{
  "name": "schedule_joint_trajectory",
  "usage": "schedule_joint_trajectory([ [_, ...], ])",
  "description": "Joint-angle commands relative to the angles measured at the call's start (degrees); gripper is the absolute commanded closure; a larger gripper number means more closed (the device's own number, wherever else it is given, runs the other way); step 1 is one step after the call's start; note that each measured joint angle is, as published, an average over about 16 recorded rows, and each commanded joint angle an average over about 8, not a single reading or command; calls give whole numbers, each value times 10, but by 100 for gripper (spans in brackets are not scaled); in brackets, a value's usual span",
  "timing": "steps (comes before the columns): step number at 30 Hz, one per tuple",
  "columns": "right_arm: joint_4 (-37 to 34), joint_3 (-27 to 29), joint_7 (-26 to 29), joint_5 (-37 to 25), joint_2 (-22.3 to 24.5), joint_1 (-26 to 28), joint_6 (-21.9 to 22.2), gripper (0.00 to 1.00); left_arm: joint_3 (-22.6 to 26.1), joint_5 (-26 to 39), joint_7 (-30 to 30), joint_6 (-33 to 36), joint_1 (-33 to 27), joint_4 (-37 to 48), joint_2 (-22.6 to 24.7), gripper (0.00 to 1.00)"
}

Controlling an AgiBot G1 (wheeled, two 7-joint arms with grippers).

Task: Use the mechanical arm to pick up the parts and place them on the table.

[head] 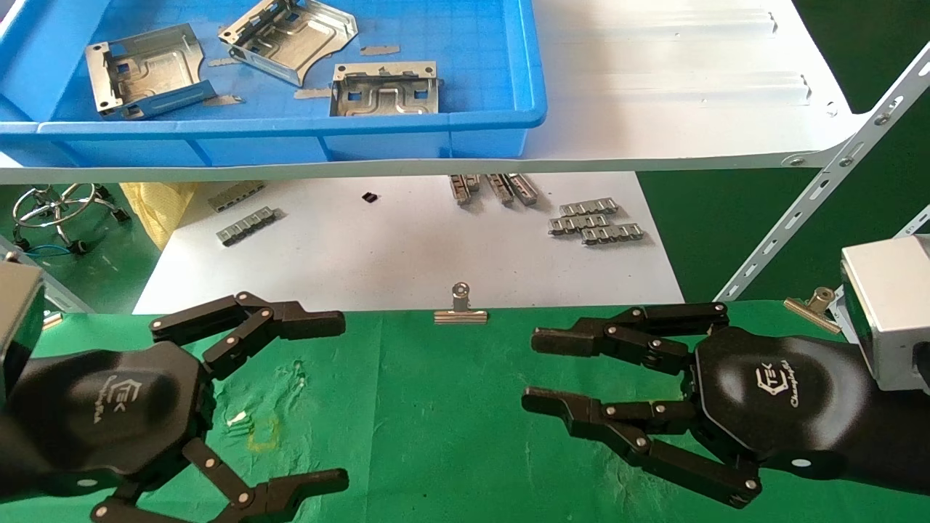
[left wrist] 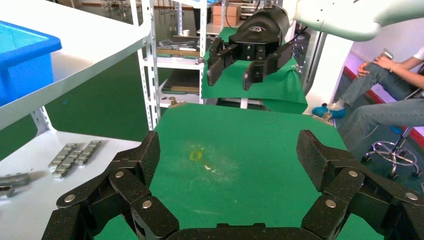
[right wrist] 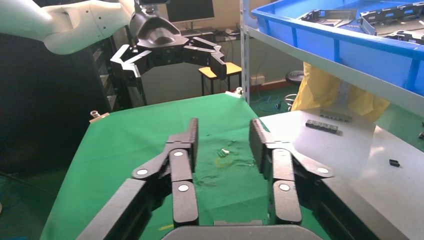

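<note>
Overhead, the white metal shelf (head: 654, 94) juts out above the white board (head: 407, 247), and its front lip runs across the head view between the blue bin (head: 290, 127) and the green-clothed table (head: 450, 407); a slotted white brace (head: 821, 189) slants down on the robot's right. Between the two hands the cloth lies bare apart from a small yellow square outline (head: 263, 432), a few small white bits and a few wrinkles, with a silver binder clip (head: 461, 309) at its far edge. The parts sit up in the bin on the shelf: one plate (head: 145, 73) at the left, one (head: 289, 33) tilted near the middle, and one (head: 385, 88) closest to the bin's front wall. All three are well apart from the mechanical arm (head: 218, 407), which hovers over the table's left side, lower than the shelf and short of it. Its jointed fingers (head: 247, 323) are spread wide, with nothing between them and nothing touched; the left wrist view shows only the green cloth with its marks and white bits in the gap. The right hand (head: 654, 399) hangs over the table's right side, fingers half closed and holding nothing. Small ridged grey strips (head: 596, 221) lie scattered on the white board beneath the shelf.
</note>
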Motion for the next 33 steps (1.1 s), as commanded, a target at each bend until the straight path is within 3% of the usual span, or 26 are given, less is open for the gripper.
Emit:
schedule_joint_trajectory([
  [1, 0, 0, 0, 0, 0, 0, 0, 100, 0, 0, 0, 0, 0, 0, 0, 0],
  [21, 0, 0, 0, 0, 0, 0, 0, 100, 2, 8, 1, 3, -18, -2, 2, 0],
  [26, 0, 0, 0, 0, 0, 0, 0, 100, 9, 32, -5, 5, -86, 17, 18, 0],
  [33, 0, 0, 0, 0, 0, 0, 0, 100, 40, 112, 20, 18, -247, 135, 79, 0],
])
